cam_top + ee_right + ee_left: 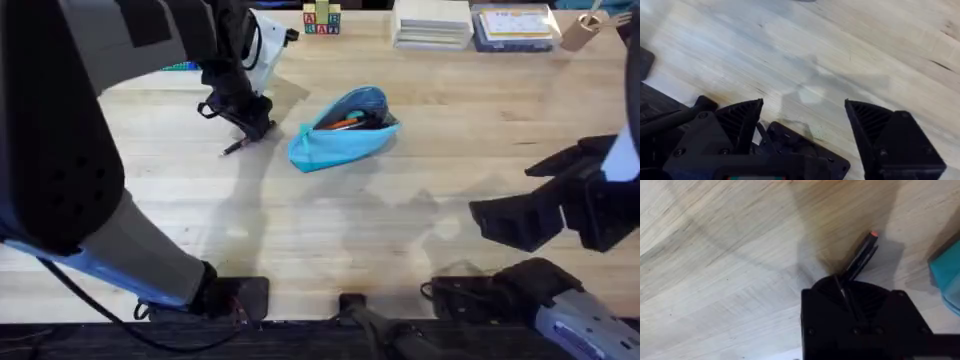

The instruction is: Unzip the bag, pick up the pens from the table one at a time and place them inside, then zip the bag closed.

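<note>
The light blue bag (343, 130) lies unzipped near the middle of the table (380, 230), with an orange-tipped pen (345, 122) showing inside its opening. My left gripper (252, 128) is just left of the bag, shut on a slim dark pen (234, 148) that lies about flat along the wood. In the left wrist view the pen (861, 256) sticks out from the closed fingers, with the bag's edge (947, 275) beside it. My right gripper (520, 215) hovers open over bare wood at the right; its fingers (880, 130) stand wide apart.
At the table's far edge are letter blocks (322, 18), a stack of white books (432, 22), a blue box (513, 26) and a beige cup (582, 32). A white object (265, 50) sits behind the left arm. The arm bases line the near edge.
</note>
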